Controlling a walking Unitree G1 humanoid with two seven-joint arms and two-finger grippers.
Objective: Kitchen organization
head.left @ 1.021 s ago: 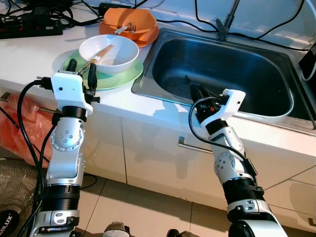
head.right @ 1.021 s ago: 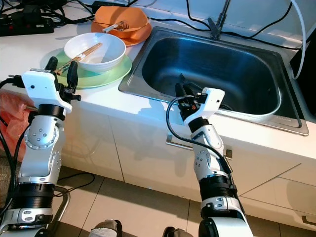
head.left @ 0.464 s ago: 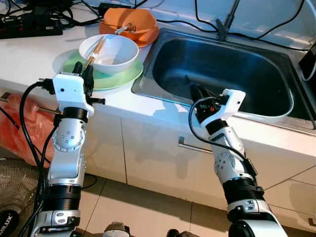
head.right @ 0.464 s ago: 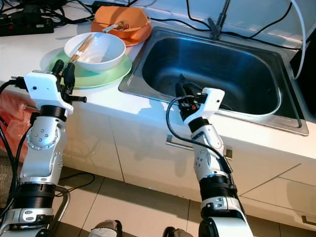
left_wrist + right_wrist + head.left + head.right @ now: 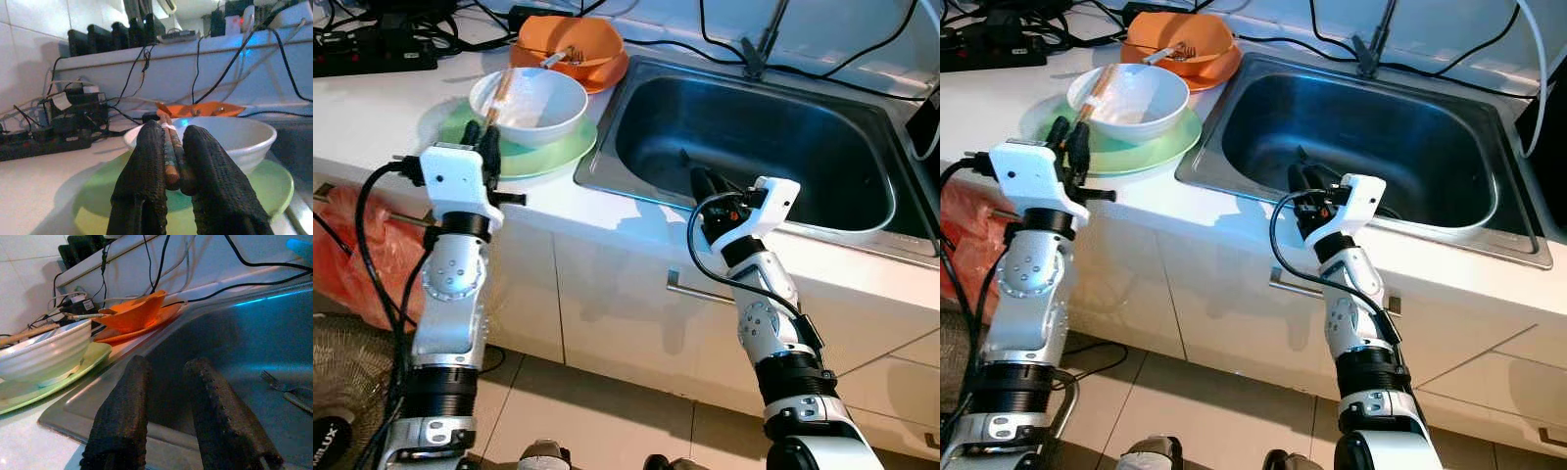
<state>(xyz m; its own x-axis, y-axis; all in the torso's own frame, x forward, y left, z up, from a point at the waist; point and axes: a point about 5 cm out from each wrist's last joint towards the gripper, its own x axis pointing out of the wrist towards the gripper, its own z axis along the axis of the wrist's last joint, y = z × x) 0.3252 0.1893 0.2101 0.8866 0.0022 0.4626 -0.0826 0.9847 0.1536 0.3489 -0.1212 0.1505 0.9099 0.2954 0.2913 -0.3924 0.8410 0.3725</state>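
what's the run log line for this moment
left gripper: shut on chopsticks over white bowl | right gripper: open, at sink front rim | bowl on green plate

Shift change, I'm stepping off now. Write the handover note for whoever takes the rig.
Left gripper: shut on the chopsticks, at the near rim of the white bowl.
Right gripper: open, holding nothing, at the front edge of the sink.
White bowl sits on the green plate; orange bowl with cutlery behind them. A fork lies in the sink.
Done: chopsticks gripped.
Left: likely move the chopsticks and the dishes to the sink.
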